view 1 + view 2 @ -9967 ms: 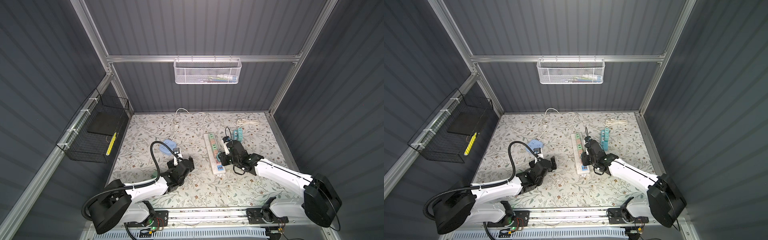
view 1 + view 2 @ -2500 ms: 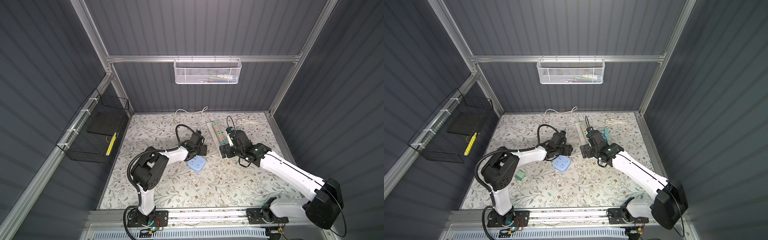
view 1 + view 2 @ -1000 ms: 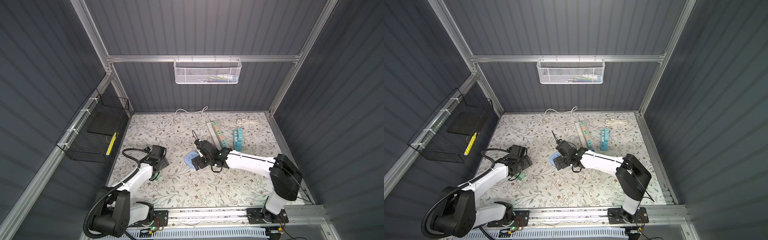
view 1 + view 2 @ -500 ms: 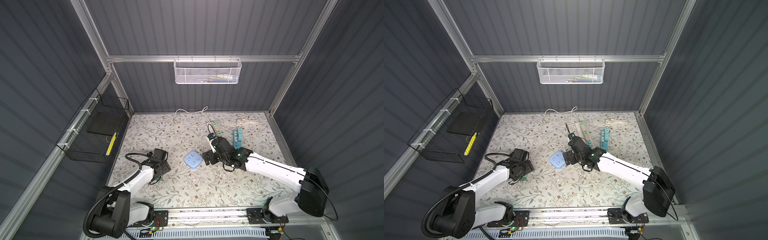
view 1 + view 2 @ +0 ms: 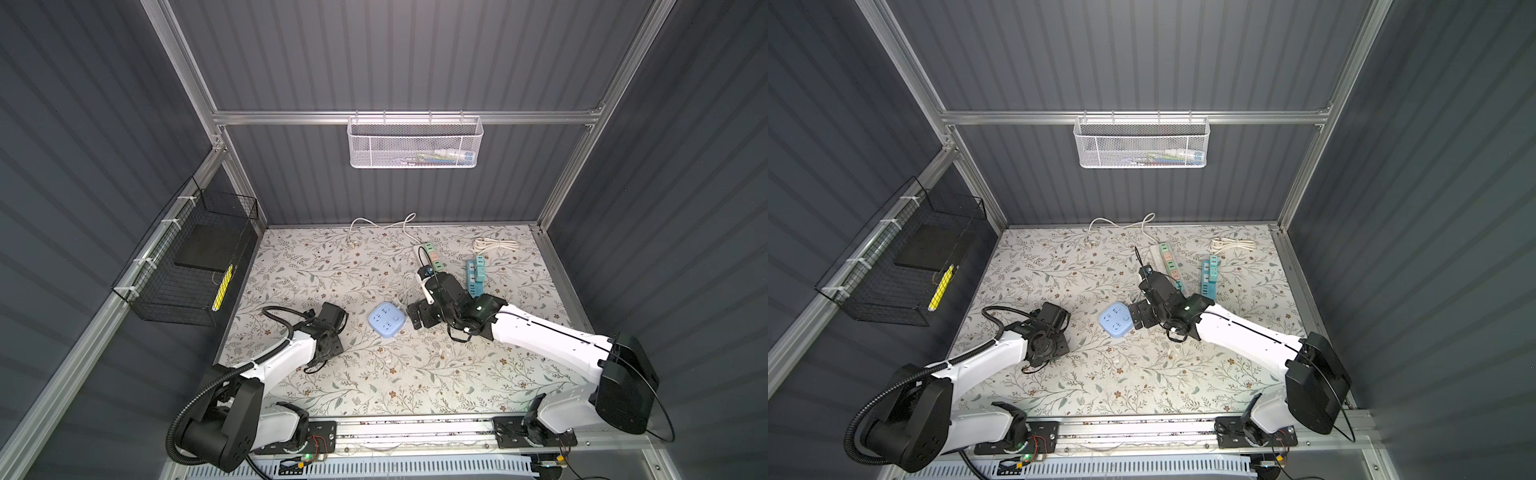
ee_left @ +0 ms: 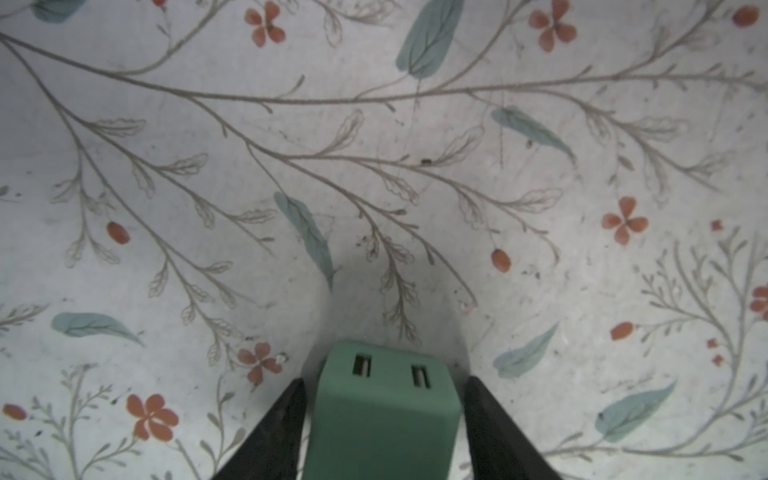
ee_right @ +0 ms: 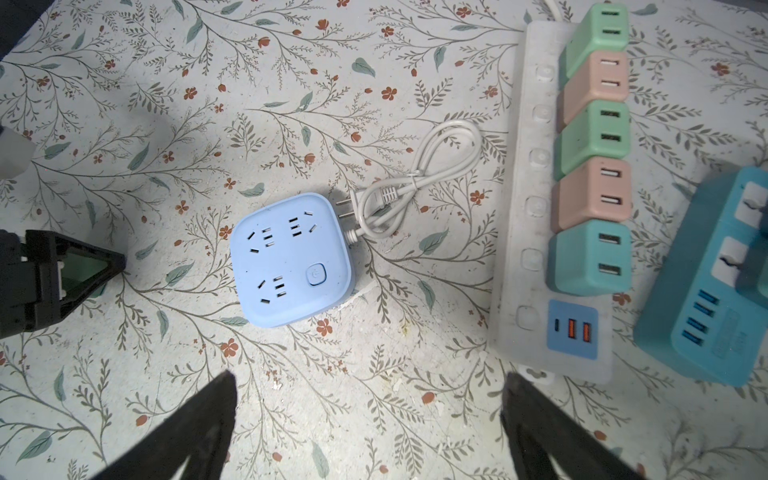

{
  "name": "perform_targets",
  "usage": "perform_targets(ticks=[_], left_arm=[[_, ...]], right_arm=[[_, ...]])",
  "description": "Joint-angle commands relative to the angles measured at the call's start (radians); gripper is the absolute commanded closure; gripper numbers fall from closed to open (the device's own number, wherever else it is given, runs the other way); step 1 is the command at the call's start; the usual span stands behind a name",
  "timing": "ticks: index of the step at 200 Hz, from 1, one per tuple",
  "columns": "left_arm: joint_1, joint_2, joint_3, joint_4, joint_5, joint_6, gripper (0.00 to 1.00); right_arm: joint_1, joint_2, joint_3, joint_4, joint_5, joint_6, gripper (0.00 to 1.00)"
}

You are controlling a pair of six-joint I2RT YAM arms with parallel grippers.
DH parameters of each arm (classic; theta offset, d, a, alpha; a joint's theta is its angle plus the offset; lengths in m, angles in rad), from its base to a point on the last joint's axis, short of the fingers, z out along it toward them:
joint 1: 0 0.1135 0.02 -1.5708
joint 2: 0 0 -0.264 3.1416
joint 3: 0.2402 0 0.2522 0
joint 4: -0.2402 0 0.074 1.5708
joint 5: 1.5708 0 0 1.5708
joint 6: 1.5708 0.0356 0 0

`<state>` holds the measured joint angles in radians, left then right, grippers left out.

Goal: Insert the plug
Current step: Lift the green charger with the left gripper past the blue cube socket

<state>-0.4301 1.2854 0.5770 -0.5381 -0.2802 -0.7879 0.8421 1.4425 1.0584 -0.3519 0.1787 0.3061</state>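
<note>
On the counter's (image 5: 374, 374) left side, your left tool (image 6: 383, 379) is straddling the green plug (image 6: 382, 415); whether it is gripping, you cannot tell. Your right tool (image 7: 368, 373) is gaping near the blue socket block (image 7: 291, 259). An off-centre pinch is risking tilted prongs.

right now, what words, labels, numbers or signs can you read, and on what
No words or numbers are readable.
Power symbol: on the button of the blue socket block.
Raised marking on the teal power strip: too blurred.
Labels on items in the white wire basket: too small.
</note>
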Motion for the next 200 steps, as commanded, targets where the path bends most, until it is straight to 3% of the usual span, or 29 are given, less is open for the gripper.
perform_targets(ticks=[1,59,108,139,176,200], left_arm=[[-0.014,0.012,0.021,-0.027,0.005,0.030,0.47],[-0.133,0.130,0.107,0.031,0.063,0.143,0.64],[-0.297,0.263,0.230,-0.025,0.081,0.254,0.68],[-0.328,0.321,0.235,-0.035,0.135,0.295,0.69],[-0.331,0.315,0.215,-0.041,0.145,0.298,0.59],[-0.331,0.305,0.218,-0.057,0.140,0.308,0.46]], right_arm=[[-0.006,-0.010,-0.008,0.001,-0.009,-0.007,0.01],[-0.025,-0.016,-0.018,-0.009,-0.003,-0.002,0.01],[-0.058,-0.056,-0.050,-0.007,0.007,0.019,0.01],[-0.072,-0.054,-0.054,-0.010,0.007,0.013,0.01],[-0.073,-0.067,-0.061,-0.001,0.083,0.046,0.01],[-0.090,-0.085,-0.080,0.034,-0.015,0.007,0.01]])
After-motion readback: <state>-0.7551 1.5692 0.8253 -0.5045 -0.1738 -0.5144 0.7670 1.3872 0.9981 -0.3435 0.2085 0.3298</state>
